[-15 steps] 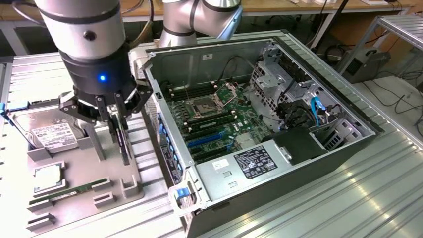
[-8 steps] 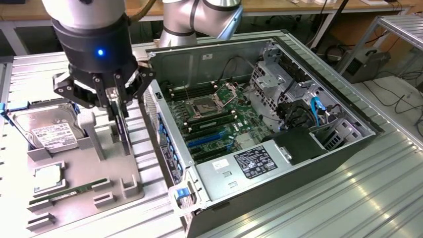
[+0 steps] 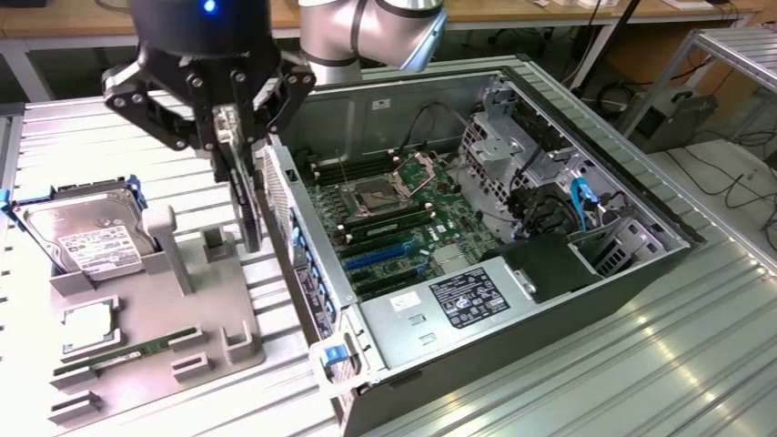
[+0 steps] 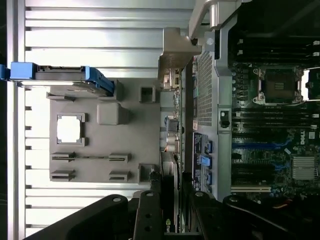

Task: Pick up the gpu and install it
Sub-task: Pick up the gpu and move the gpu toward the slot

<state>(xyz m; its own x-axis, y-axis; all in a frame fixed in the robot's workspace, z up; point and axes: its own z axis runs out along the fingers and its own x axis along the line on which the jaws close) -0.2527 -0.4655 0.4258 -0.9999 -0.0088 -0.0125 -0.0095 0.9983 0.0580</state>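
Gpu [image 3: 250, 208] above ribbed metal table [image 3: 631, 364]

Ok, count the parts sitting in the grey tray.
3: hard drive at the far end, CPU in the middle, memory stick nearest the camera in the exterior view. The gpu, gripped by the claw, isn't counted. None look hidden.

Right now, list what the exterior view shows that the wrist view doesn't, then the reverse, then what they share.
Exterior view: the robot arm, the power supply, a blue cable and the white label on the hard drive. Wrist view: the graphics card along its edge, with a green logo. Shared: the pincer shut on that card, upright over the grey holder's edge beside the open computer case, with the processor socket showing.
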